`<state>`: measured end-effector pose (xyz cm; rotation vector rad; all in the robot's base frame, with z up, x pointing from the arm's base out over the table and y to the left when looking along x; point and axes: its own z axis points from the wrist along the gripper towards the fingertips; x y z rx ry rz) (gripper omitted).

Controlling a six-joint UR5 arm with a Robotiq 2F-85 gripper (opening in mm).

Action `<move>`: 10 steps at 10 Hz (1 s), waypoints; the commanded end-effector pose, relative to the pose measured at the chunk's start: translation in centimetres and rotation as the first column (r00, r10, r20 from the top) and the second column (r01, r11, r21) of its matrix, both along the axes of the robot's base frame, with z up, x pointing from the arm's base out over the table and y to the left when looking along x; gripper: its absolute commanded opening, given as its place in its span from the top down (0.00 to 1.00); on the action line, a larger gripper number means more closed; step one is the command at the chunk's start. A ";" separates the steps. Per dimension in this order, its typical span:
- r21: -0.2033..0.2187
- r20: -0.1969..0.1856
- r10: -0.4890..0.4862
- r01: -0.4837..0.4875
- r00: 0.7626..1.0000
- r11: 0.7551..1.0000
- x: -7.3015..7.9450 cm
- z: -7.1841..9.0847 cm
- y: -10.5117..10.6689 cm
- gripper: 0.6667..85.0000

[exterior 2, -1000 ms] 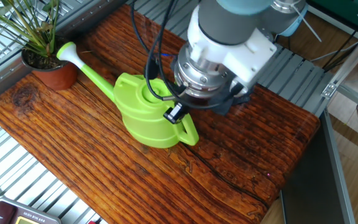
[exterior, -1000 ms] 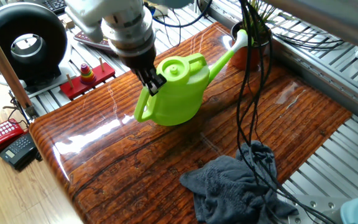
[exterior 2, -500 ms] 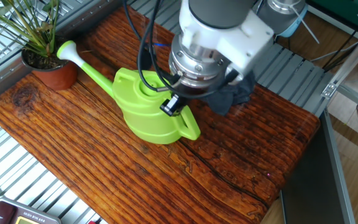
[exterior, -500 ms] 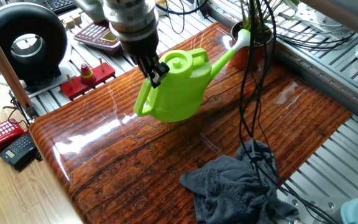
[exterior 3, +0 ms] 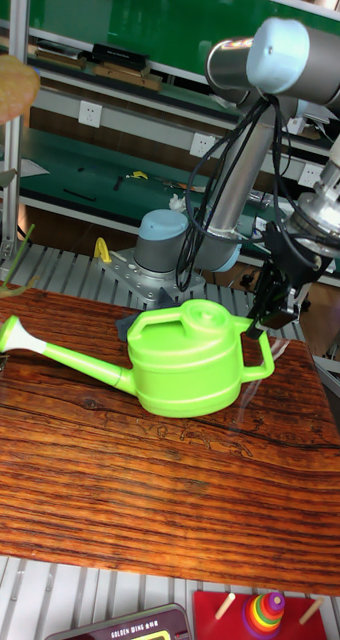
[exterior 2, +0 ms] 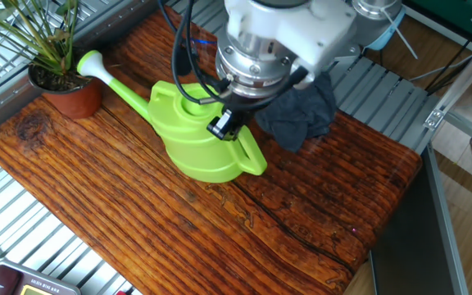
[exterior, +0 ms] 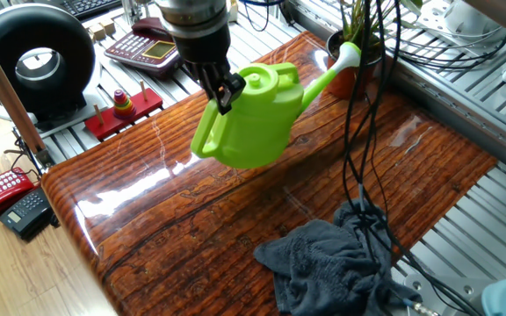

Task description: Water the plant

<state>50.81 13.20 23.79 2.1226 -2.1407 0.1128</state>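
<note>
Arm reaches down from above, wrist tilted; hand [exterior: 225,92] is pinched on the rear handle of the green watering can [exterior: 257,118]. In the tall fixed view the hand [exterior 3: 265,318] grips the top of the handle loop. Fingers [exterior 2: 222,127] are dark and narrow, clamped on the handle.

Can is lifted off the tabletop [exterior: 200,219]; in the tall fixed view its base hangs above the wood, body near level, spout running out low to the side. Landmark: the can.

The plant [exterior 2: 52,57], thin grass-like leaves in a terracotta pot, stands at the tabletop corner past the spout tip. Spout rose [exterior 2: 88,62] is just beside the pot rim; whether it touches cannot be told.

Open wood lies in front of the can and under it. A dark grey cloth [exterior: 336,259] sits well apart from the can, near the opposite edge from the plant. Black cables [exterior: 358,114] hang between the can and the cloth, close to the spout side. Behind the handle side the tabletop edge is near; beyond it a red toy stand [exterior: 123,110] and a desk telephone [exterior: 152,51].
</note>
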 end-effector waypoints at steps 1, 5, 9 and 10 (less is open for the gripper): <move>0.021 -0.003 -0.001 0.001 1.000 1.000 -0.6 0.9 0.1 1.00; 0.017 -0.009 0.018 -0.018 1.000 1.000 -0.7 1.3 0.1 1.00; 0.016 -0.018 0.065 -0.064 0.998 0.998 -0.7 1.2 0.0 1.00; 0.023 -0.036 0.089 -0.088 0.995 0.996 -0.9 1.1 0.1 1.00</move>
